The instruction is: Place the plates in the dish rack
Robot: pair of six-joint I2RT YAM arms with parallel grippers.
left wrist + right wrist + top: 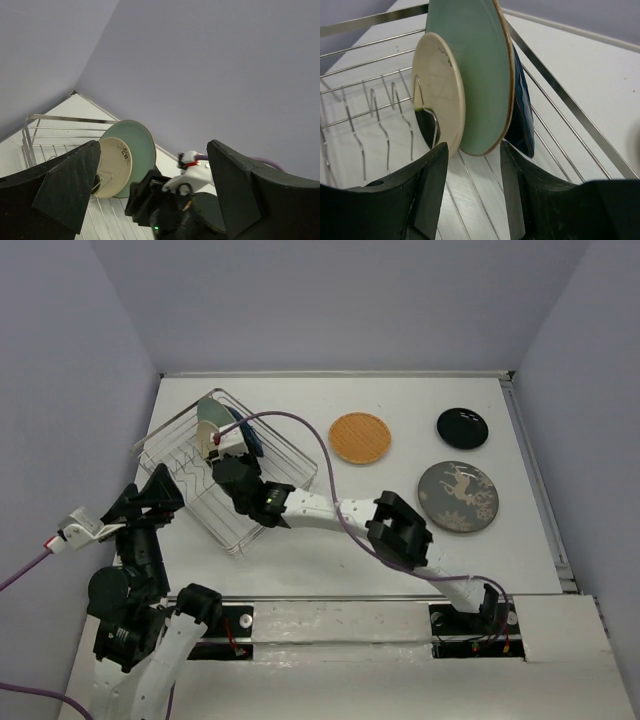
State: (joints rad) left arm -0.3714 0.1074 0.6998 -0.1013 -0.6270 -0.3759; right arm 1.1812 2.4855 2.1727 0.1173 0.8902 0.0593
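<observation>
We see the silver wire dish rack (228, 525) set askew near the far-left corner of the white table (400, 395), close to the left wall (60, 390). Three plates stand on edge at its far end: the small cream plate (437, 85), the large pale teal plate (475, 75) close behind it, and the dark blue plate (522, 112) nearest the rim wire. The right gripper (472, 160) sits low before the teal plate's bottom edge, fingers apart, clamping nothing. The left gripper (154, 150) hangs wide open beside the rack's near-left rim. Rows of upright tines run out from the cream plate's face. The orange round plate (360, 437), glossy black plate (462, 427) and grey deer plate (458, 496) lie flat well to the right.
</observation>
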